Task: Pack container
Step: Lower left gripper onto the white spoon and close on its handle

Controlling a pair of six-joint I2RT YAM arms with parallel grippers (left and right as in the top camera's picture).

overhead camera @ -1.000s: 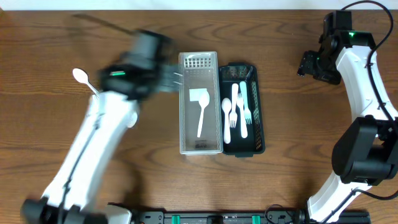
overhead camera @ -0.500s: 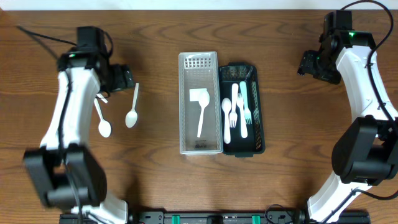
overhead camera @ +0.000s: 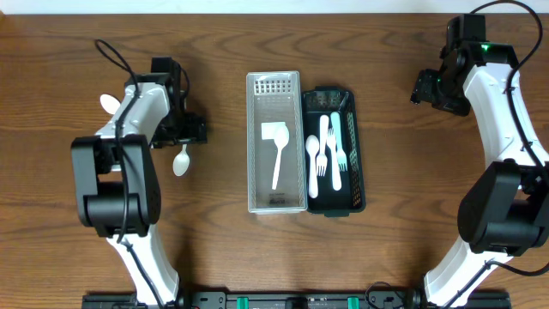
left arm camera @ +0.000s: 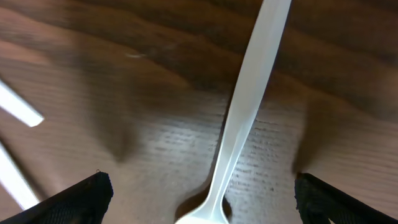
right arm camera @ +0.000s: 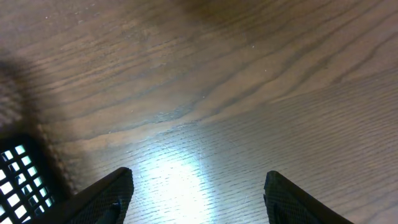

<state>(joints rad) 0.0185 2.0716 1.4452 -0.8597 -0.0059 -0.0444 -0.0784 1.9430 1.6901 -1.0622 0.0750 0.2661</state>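
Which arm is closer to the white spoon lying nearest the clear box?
Left. The left end effector hangs open over the spoon, straddling its handle. The right end effector is far beyond the clear box and black tray.

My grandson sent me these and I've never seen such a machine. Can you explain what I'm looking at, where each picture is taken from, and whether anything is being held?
This is a robot with a left arm and a right arm at a wooden table. Each arm ends in a two-finger gripper. The wide picture looks straight down from above. The two close-ups come from cameras on the wrists. In the middle, a clear tray holds a white spoon, and a black tray beside it holds white cutlery. The left gripper stands open around the handle of a loose spoon, not gripping it. A second spoon lies nearby. The right gripper is open over bare wood, holding nothing.
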